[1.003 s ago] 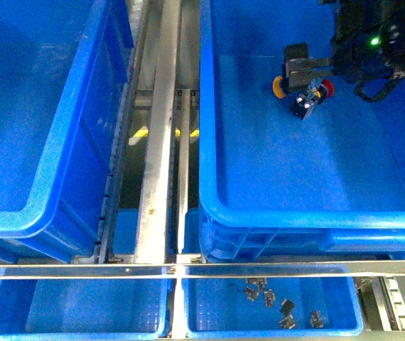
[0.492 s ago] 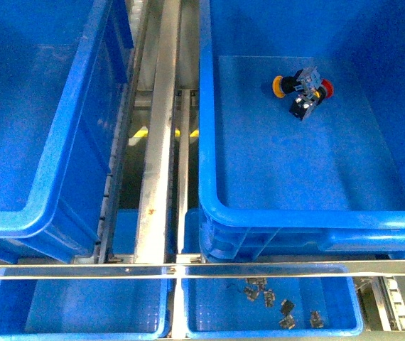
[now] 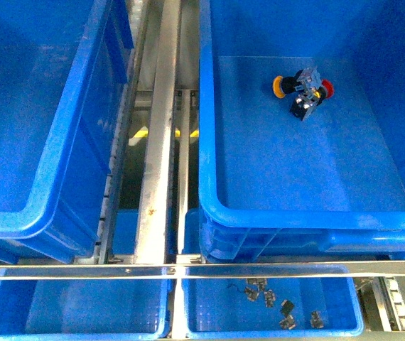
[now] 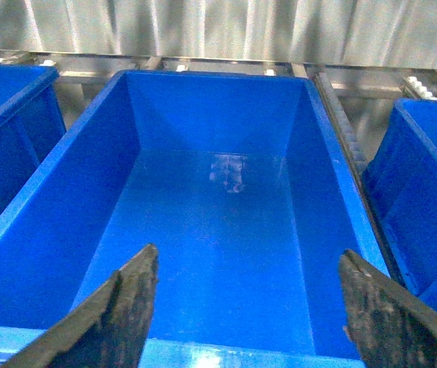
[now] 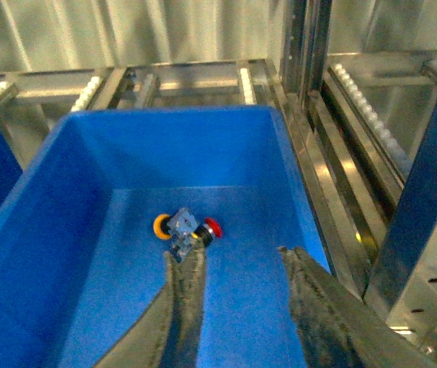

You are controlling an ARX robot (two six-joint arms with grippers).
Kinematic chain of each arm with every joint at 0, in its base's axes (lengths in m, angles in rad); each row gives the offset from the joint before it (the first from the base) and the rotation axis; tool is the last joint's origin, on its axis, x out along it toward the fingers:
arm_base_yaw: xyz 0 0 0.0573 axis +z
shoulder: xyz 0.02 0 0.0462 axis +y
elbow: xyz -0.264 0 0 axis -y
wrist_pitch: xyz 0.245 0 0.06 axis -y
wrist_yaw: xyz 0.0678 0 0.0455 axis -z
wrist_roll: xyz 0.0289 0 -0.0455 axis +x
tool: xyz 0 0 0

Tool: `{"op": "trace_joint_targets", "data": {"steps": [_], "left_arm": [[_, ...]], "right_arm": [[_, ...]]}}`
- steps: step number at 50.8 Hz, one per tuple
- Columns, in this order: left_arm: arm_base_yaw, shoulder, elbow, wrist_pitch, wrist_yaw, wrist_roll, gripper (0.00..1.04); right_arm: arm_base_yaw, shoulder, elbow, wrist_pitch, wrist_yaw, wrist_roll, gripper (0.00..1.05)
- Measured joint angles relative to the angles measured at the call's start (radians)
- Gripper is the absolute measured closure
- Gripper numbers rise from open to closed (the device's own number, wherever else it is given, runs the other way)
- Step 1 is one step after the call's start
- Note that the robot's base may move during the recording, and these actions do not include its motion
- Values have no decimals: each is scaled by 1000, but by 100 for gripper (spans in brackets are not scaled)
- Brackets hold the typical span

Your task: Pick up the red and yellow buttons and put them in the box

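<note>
Lying touching on the far floor of the right box (image 3: 209, 177), yellow button (image 3: 278, 86) and red button (image 3: 326, 88) could snag together with spread empty right gripper (image 5: 238, 264) drawn back; left gripper (image 4: 249, 287) also spread.

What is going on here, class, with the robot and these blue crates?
A yellow button and a red button lie touching on the floor of the right-hand box. Nothing is being held: the right gripper hangs open, drawn back from them, and the left gripper is open over an empty crate.
</note>
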Motion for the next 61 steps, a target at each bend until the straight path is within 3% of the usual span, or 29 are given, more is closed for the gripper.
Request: {"op": "trace_joint_targets", "data": {"steps": [7, 10, 16, 19, 21, 33, 42, 46, 52, 58, 61], "left_arm": [[0, 0, 0, 0, 0, 0, 8], [0, 0, 0, 0, 0, 1, 7], [0, 0, 0, 0, 0, 1, 8], [0, 0, 0, 0, 0, 1, 8], [0, 0, 0, 0, -1, 1, 8], [0, 0, 0, 0, 0, 1, 8], [0, 0, 0, 0, 0, 3, 34], [0, 0, 0, 0, 0, 2, 54], [0, 0, 0, 0, 0, 3, 71], [0, 0, 0, 0, 0, 3, 96], [0, 0, 0, 0, 0, 0, 103]], "right_arm": [[-36, -71, -37, -42, -40, -11, 95], [-48, -100, -45, -58, -52, -16, 102], [-81, -177, -69, -112, -82, -16, 101], [-149, -225, -82, -148, -171, -17, 101], [-174, -255, -90, -169, -176, -17, 101], [-183, -360, -109, -227, -181, -18, 101], [-183, -433, -109, -298, -181, -18, 101], [-183, -477, -109, -341, -181, -18, 101], [-183, -511, -109, -373, -181, -18, 101], [-183, -553, -109, -417, -181, -18, 101], [-183, -566, -109, -429, -181, -18, 101]]}}
